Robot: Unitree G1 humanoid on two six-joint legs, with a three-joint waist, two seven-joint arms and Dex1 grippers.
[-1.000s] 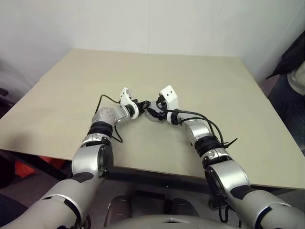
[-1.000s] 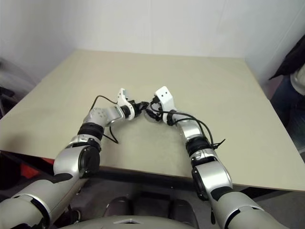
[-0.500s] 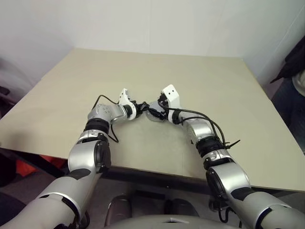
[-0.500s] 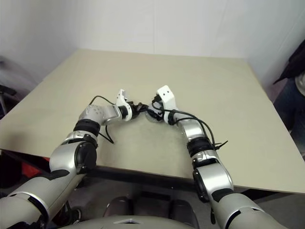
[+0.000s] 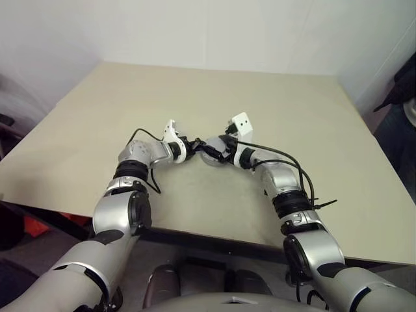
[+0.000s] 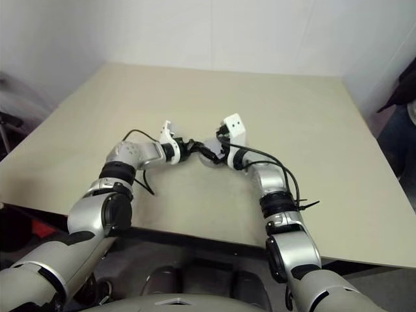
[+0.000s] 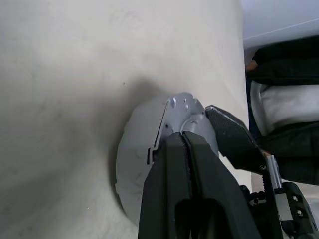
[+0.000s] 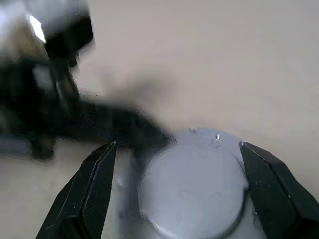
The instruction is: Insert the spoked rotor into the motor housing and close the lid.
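Your right gripper [image 8: 177, 186] has lifted and spread wide, now straddling the motor housing [image 8: 192, 186] without gripping; the left gripper [image 7: 185, 144], clamped shut, presses its rim on the table [image 5: 260, 104].

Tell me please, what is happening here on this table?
A two-armed robot is assembling a small motor on a beige table. Its left gripper is shut, with its fingertips at the edge of the round silvery motor housing, which stands on the table. The right gripper is open, one finger on each side of the housing. The housing's top looks covered by a pale lid; whether it is fully seated I cannot tell.
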